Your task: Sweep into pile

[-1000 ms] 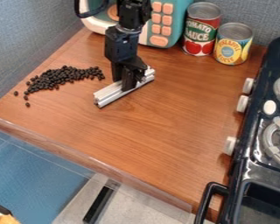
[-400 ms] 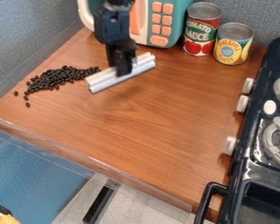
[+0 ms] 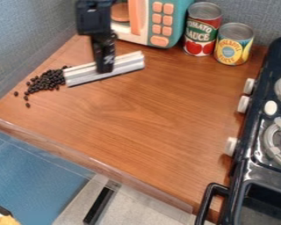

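Note:
The black gripper (image 3: pixel 104 66) hangs over the upper left of the wooden counter, shut on a silver grooved metal bar (image 3: pixel 124 66). The bar lies roughly level from left to right, its right end slightly farther back. Its left end is right at the pile of small black beans (image 3: pixel 44 82), hiding part of the pile's right side. A few loose beans (image 3: pixel 27 101) are scattered at the pile's lower left.
A toy microwave (image 3: pixel 164 22) stands at the back. Right of it are a tomato sauce can (image 3: pixel 202 30) and a pineapple can (image 3: pixel 234 44). A toy stove (image 3: pixel 254 145) lines the right side of the counter (image 3: pixel 149 118); a grey wall (image 3: pixel 25 39) borders the left.
The gripper and the bar have moved left and a little back, and the bar has turned closer to level. Its left end now covers the pile's right part.

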Robot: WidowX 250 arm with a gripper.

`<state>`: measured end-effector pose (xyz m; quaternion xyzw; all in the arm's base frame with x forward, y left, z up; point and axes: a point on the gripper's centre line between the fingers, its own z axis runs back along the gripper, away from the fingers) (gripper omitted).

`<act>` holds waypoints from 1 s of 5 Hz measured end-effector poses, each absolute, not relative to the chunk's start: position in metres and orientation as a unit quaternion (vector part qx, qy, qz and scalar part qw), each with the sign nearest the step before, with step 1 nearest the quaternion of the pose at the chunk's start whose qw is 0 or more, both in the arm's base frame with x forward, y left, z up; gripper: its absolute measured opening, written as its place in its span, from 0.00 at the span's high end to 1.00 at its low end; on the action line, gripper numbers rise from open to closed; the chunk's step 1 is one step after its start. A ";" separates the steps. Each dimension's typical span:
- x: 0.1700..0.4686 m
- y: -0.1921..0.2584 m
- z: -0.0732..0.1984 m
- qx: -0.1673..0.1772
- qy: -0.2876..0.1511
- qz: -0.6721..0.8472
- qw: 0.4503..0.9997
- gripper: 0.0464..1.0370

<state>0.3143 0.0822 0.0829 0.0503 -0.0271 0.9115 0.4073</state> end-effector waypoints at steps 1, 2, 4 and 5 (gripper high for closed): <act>0.289 0.101 0.079 0.077 -0.057 0.883 0.460 0.70; 0.271 0.118 0.076 0.092 -0.078 0.862 0.492 0.70; 0.264 0.147 0.069 0.128 -0.079 0.846 0.511 0.70; 0.265 0.161 0.063 0.134 -0.080 0.836 0.526 0.70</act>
